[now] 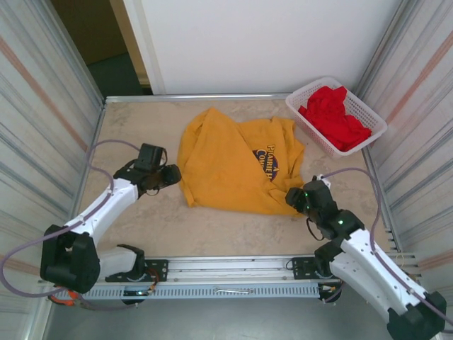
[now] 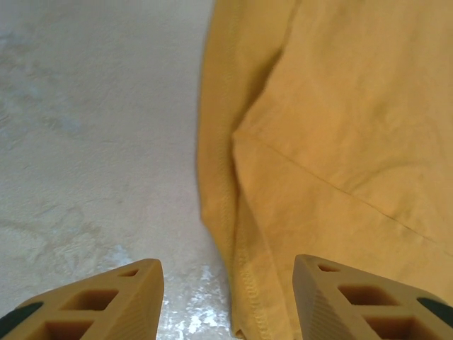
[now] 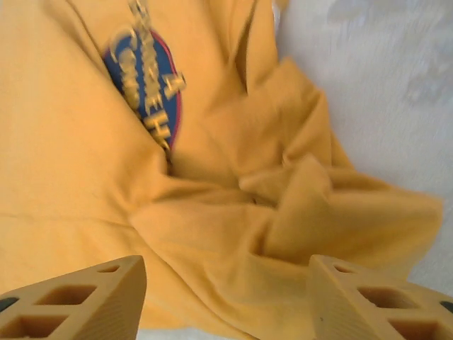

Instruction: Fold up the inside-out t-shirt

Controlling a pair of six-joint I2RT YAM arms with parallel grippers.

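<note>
– Mustard-yellow cotton t-shirt [image 1: 226, 163], top view: how far along?
– Lies mid-table [image 1: 141, 219], toward the far edge. Rough slab, left side doubled over, dark oval print [image 1: 272, 164] face up. I'd call it partly folded; squaring up and the final folds are left. White plastic basket [image 1: 329, 80] with a red garment [image 1: 336, 117] sits at the far right corner, apart from it.
– Grippers?
– Left gripper [image 1: 172, 175] at the shirt's left edge, right gripper [image 1: 294, 200] at its near-right corner.
– Left wrist?
– Left gripper [image 2: 226, 273] spread, pinching nothing. Stitched hem of the shirt [image 2: 340, 142] runs below the gap; bare table [image 2: 92, 142] to the left.
– Right wrist?
– Right gripper [image 3: 226, 273] spread too, nothing held. Bunched cloth [image 3: 85, 177] sits under it, print [image 3: 145, 92] beyond. That bunch needs flattening first, I'd say.
</note>
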